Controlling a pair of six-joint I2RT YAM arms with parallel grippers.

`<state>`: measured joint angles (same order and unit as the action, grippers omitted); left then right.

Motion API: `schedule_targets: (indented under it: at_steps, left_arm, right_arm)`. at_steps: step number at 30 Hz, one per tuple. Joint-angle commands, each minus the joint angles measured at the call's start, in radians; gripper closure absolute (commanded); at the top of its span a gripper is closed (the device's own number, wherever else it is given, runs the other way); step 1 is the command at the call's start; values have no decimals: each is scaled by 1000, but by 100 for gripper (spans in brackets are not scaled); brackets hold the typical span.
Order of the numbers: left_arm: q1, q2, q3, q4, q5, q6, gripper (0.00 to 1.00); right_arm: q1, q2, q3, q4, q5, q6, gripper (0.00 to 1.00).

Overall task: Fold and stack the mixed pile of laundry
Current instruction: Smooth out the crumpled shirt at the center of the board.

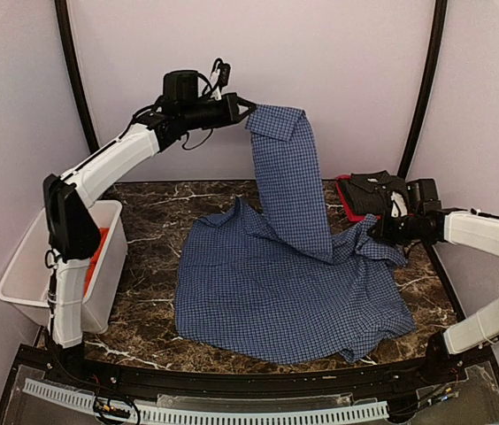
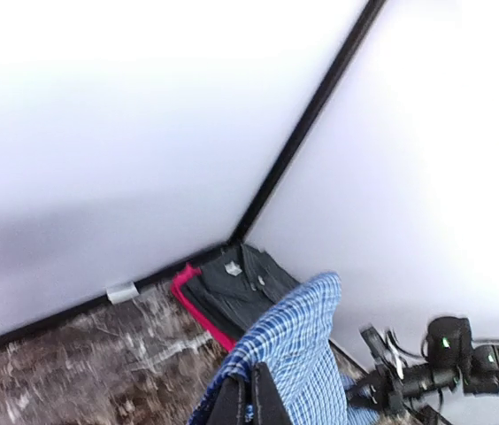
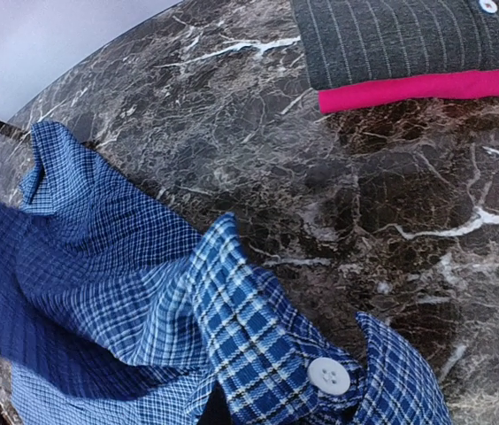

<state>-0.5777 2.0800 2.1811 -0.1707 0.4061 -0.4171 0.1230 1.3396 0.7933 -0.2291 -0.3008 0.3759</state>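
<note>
Buttoned cuff: closest to my right wrist lens, low in that view. It is a doubled band of blue check with one white button, and it belongs to the checked shirt.
Right pincer: clamped tight on that cuff at the right of the overhead view, low over the tabletop. Cloth hides most of my fingers.
Left pincer: closed on the end of what looks like the other sleeve, high at upper centre. The sleeve hangs in a long strip down to the shirt's body.
Shirt body: spread and rumpled in the middle of the tabletop, hem toward the bottom of the frame.
Orange-red shirt: only a sliver shows, inside the white basket at the left edge.
Folded stack: a dark striped garment on a pink-red one, upper right, just beside my right pincer.
Handling: I judge the shirt light, limp and thin. It drapes with no stiffness, sags between my two holds and may twist. It is not fragile, and it should drag easily over the stone.
Where to grip: cuffs, collar, shoulder seams and hem corners, since doubled edges give the pads something to bite. A pinch mid-panel would only gather slack.
Risk: a single thin layer could slide out under tension.
</note>
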Motion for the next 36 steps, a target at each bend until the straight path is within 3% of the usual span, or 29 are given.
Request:
schedule_targets:
  at_steps: [1,2,4,5,7,10,13,21,23,28,32,36]
  left_arm:
    - [54,324,401,197,-105,0,100]
    - [58,420,505,248,-124,8,100]
    - [72,471,488,352,-202,2,89]
    - [86,480,469,368,-225,-13,67]
    - [105,502,460,322,-243,-14,50]
    - [114,469,424,193,-248,58,38]
    - [113,378,277,148,-282,134,23]
    - [75,128,58,-214,-528,250,19]
    - [71,87,-20,-277,-554,252,20]
    - [69,-8,-301,-273,-512,256,25]
    - [64,-33,-411,-272,-493,283,31]
    - [48,-27,-470,-242,-488,314,32]
  right_arm:
    - [-6,50,48,98,-114,2,100]
    - [-6,66,60,104,-137,3,100]
    - [-6,107,85,114,-197,0,100]
    - [-6,127,97,117,-215,1,100]
    - [-5,165,115,126,-235,4,100]
    - [-3,202,132,136,-252,9,98]
    - [-3,206,135,139,-245,14,98]
    - [-5,146,141,52,-157,-32,92]
    - [-6,125,148,14,-124,-58,82]
    - [-9,48,179,-110,-13,-108,46]
    - [-9,-10,217,-156,46,-123,36]
    - [10,38,292,-167,6,-139,32]
